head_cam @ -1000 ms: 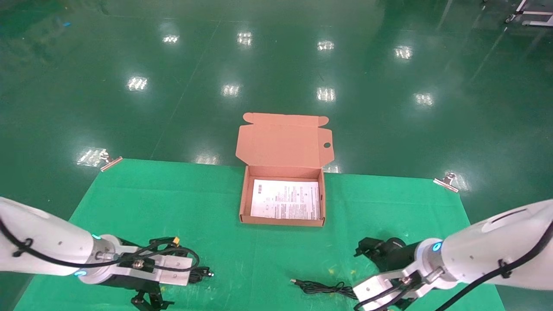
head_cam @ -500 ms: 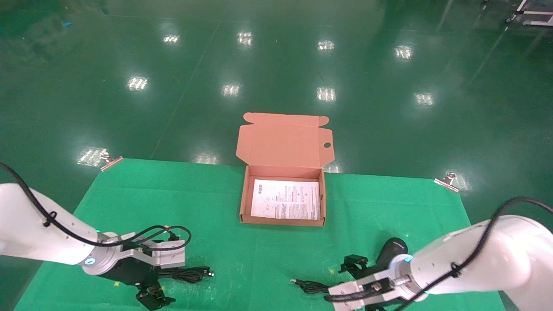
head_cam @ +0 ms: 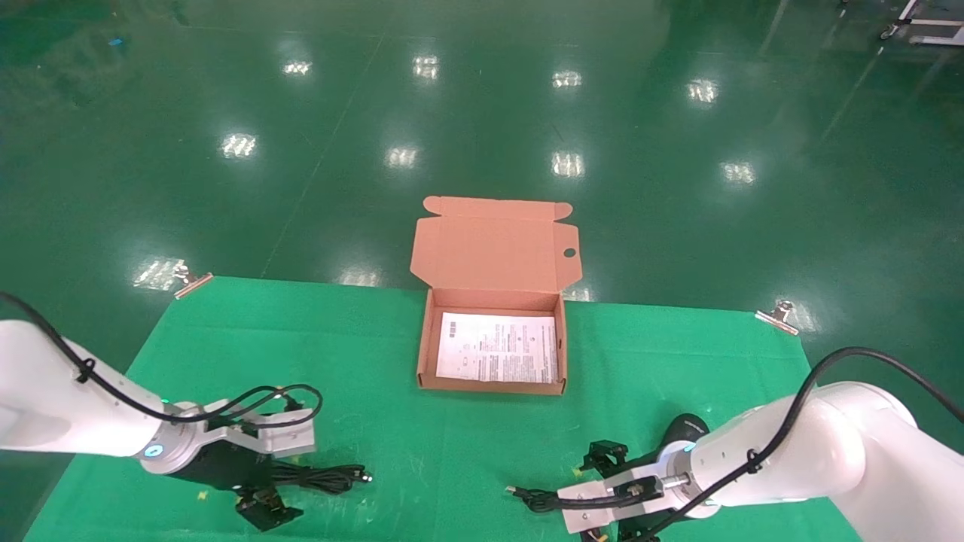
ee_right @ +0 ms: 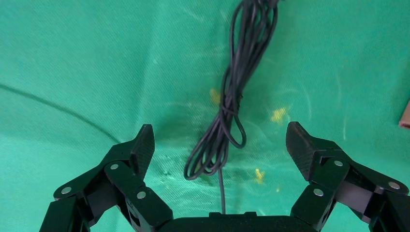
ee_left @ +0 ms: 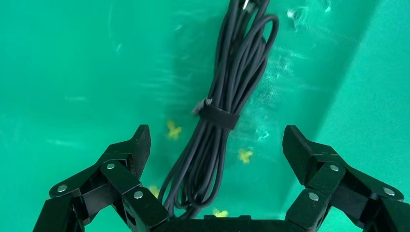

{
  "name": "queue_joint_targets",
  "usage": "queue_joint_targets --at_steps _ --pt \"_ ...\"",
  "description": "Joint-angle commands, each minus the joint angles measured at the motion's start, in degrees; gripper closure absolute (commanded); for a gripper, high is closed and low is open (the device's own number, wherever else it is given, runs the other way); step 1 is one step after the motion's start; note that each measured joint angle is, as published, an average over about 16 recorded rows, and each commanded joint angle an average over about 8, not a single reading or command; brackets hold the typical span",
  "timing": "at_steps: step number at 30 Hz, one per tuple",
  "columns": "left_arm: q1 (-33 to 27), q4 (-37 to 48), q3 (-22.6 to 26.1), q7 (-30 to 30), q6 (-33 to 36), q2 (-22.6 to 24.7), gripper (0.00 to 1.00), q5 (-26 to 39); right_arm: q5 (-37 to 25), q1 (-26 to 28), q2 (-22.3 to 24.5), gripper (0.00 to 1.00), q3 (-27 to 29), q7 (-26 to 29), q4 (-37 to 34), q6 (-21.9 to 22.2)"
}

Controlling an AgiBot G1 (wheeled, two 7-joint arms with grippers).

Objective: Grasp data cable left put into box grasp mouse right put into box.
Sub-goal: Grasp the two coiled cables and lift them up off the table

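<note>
Left hand [ee_left: 215,159] spread wide over data cable [ee_left: 227,104], tabletop 7 o'clock. Right hand [ee_right: 220,154] open over mouse [head_cam: 684,430] cord, 5 o'clock. Box [head_cam: 424,354] centre. Risk: right over cord, not mouse body.

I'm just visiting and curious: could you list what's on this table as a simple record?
Cable: tied bundle on the green cloth, between the left pincer's fingers
Left pincer: open, low over the cable
Mouse: on the cloth, partly hidden by the right arm
Right pincer: open, over the mouse cord
Box: lid open, holds only a printed sheet
</note>
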Motion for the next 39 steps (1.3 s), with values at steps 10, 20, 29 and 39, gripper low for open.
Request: queue_joint_targets --at_steps 10,20,29,39 --pt "-0.16 0.96 -0.17 0.57 -0.57 0.15 1.0 -0.21 -0.09 -0.09 -0.19 1.0 0.02 -0.05 -0.45 0.43" --pt "-0.03 0.08 -0.07 0.37 -0.12 0.02 1.0 -0.14 0.03 -0.03 -0.03 1.0 0.05 -0.01 -0.08 0.13" --pt "0.02 -0.3 -0.03 0.3 0.08 -0.02 1.0 -0.1 0.08 0.0 0.03 1.0 0.09 0.02 0.07 0.01" --pt "0.05 -0.49 0.02 0.28 0.14 -0.06 1.0 -0.06 0.12 0.03 0.07 1.0 0.09 0.05 0.14 -0.03"
